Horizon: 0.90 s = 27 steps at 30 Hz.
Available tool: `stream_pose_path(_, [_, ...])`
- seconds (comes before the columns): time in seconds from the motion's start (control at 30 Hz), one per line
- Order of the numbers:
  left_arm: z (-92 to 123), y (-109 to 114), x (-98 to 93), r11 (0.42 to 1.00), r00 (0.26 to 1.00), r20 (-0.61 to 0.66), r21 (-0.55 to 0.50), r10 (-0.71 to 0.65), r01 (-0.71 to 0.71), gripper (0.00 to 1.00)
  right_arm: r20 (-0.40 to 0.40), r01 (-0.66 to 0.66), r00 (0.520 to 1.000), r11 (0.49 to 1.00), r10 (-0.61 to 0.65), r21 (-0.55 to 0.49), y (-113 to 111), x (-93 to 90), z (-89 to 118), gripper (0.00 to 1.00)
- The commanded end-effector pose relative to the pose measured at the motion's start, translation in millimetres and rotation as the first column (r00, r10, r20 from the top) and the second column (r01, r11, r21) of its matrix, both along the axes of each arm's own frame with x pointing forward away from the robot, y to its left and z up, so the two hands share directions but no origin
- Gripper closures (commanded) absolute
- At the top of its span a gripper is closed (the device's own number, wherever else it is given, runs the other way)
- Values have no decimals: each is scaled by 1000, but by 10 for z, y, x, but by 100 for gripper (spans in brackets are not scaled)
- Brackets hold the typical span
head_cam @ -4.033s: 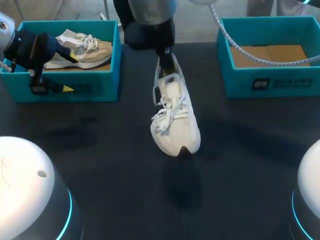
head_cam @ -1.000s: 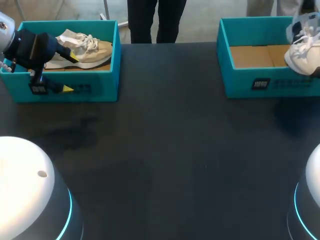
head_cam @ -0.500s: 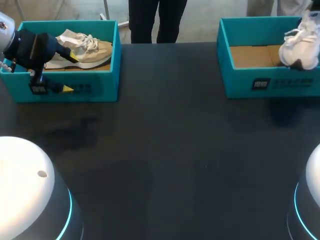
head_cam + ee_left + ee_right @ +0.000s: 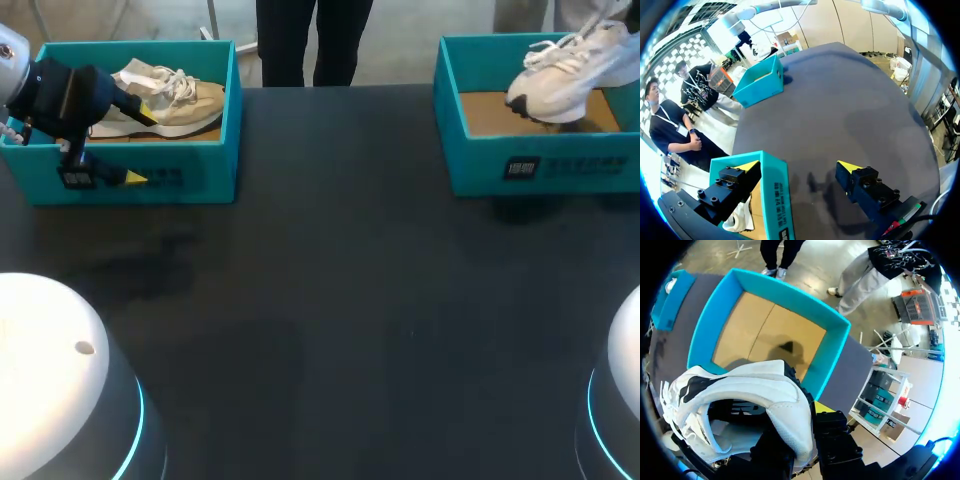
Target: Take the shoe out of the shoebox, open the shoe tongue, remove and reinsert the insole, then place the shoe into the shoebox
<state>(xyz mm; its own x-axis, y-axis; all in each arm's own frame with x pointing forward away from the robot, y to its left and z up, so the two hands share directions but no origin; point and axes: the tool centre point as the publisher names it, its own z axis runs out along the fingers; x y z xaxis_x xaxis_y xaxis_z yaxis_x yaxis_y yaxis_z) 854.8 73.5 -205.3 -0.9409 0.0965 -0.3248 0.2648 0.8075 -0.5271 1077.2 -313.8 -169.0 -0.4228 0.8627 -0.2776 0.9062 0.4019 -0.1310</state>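
A white lace-up shoe [image 4: 562, 76] hangs tilted over the right teal shoebox [image 4: 530, 165], toe pointing left and low over the cardboard floor. In the right wrist view my right gripper [image 4: 804, 412] is shut on the shoe's [image 4: 755, 395] heel collar, one finger inside, one yellow tip outside. The shoebox [image 4: 715, 320] lies open under and ahead of it, with nothing inside. My left gripper [image 4: 138, 145] stands open astride the front wall of the left teal box [image 4: 180, 180]. One finger [image 4: 735, 182] is inside that box [image 4: 776, 200], the other [image 4: 865, 187] outside over the table.
A beige shoe [image 4: 170, 95] lies in the left box; part of it [image 4: 740, 220] shows under my left finger. The right box [image 4: 760, 82] is far to the right of my left gripper. The arms' white bases [image 4: 50, 370] [image 4: 620, 360] fill the near corners.
The right arm carried the white shoe from over the table's middle to the right box. In the last second the shoe swung left and tipped flatter over the box. The left arm stayed still.
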Motion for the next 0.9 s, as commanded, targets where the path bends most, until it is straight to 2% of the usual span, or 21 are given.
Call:
stream_pose_path(0.03, [4,0,-8,1000,1000,0,3,0,0,0,-24,5,1000,1000,-5,-4,2,74,32,100])
stream_pose_path(0.3, [4,0,-8,1000,1000,0,3,0,0,0,-24,5,1000,1000,-5,-4,2,74,32,100])
stream_pose_path(0.43, [4,0,-8,1000,1000,0,3,0,0,0,13,163,987,986,-163,24,-134,53,3,100])
stream_pose_path(0.57, [4,0,-8,1000,1000,0,3,0,0,0,48,330,942,944,-331,30,-260,29,7,100])
stream_pose_path(0.9, [4,0,-8,1000,1000,0,3,0,0,0,92,562,821,826,-563,41,-360,-34,-24,100])
